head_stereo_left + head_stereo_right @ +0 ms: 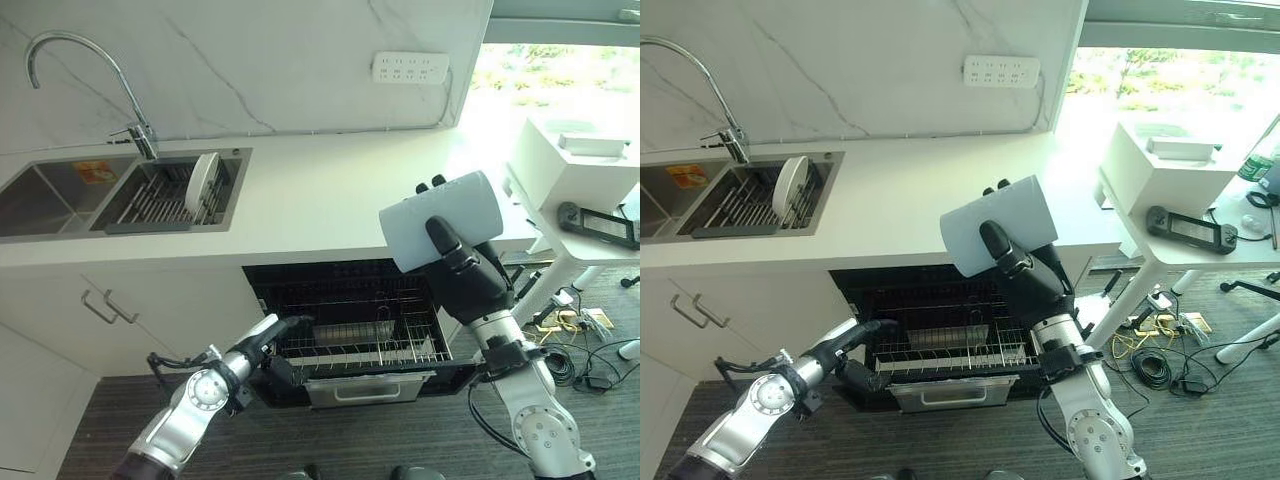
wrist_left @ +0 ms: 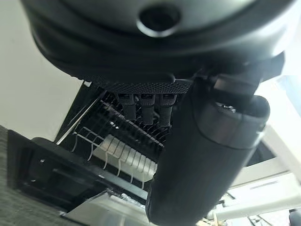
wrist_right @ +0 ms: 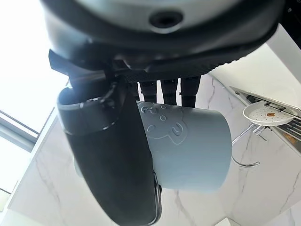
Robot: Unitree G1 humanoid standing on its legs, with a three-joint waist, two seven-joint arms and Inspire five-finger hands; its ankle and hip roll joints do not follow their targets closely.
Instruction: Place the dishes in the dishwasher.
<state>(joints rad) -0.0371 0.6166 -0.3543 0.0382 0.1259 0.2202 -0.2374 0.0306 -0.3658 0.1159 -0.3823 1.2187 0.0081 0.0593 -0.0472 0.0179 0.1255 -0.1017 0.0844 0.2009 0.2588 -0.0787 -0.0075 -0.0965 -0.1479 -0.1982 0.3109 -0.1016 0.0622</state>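
Farther from the head camera than the right hand, the left hand is open at the front of the dishwasher rack, not gripping it, with the rack pulled out of the dishwasher. Above the rack and slightly toward the window side, the right hand holds a pale blue cup tipped on its side. Its thumb presses across the cup's wall on the side facing the camera while the fingers wrap round the far wall, so the cup is pinched between them. To do this step well, I judge the hand should lower the cup over a bare stretch of rack, turn its mouth downward, and let go only once it rests between the tines. A white plate stands in the sink rack, well apart from the dishwasher.
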